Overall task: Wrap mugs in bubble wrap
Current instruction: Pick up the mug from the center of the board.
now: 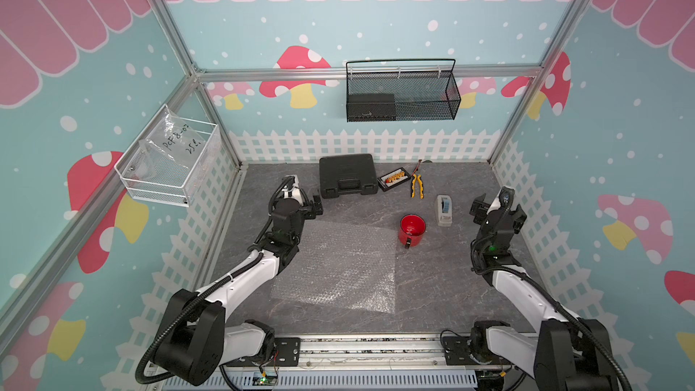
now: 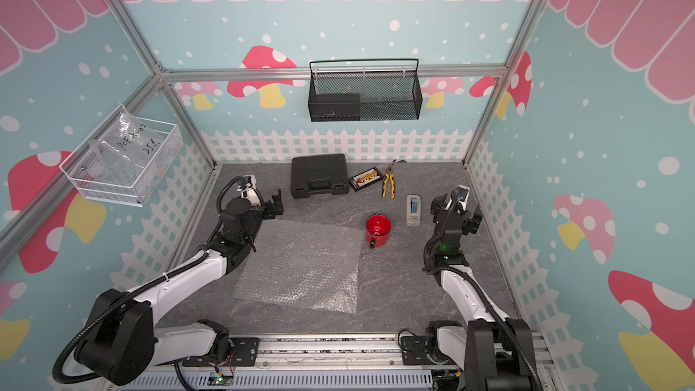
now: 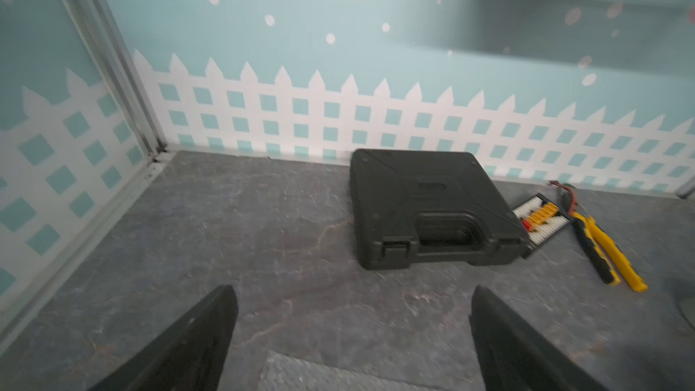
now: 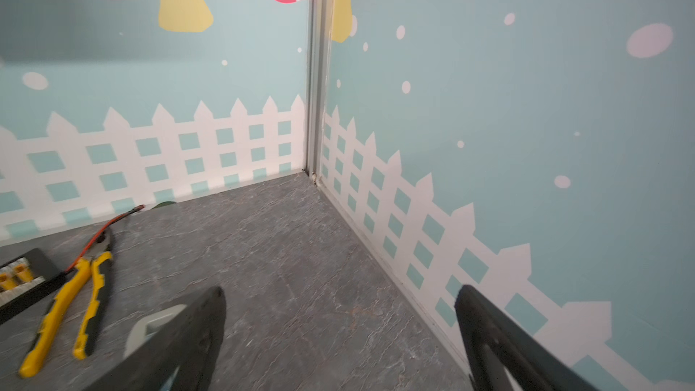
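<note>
A large clear bubble wrap sheet (image 1: 338, 268) lies flat on the grey stone-patterned tabletop (image 1: 432, 287), left of centre. Its left edge runs under the left arm. The small glossy red mug (image 1: 412, 228) stands upright just beside the sheet's far right corner, its dark handle toward the near edge. A grey-white tape dispenser (image 1: 443, 210) sits close on the mug's right. The left gripper (image 3: 353, 295) hovers over the sheet's far left corner, jaws wide apart and empty, near a black plastic case (image 1: 348, 175) at the far edge. The right gripper (image 4: 338, 295) hangs by the right edge beside the dispenser, jaws spread and empty. Bare tabletop lies between the sheet's right edge and the right arm.
</note>
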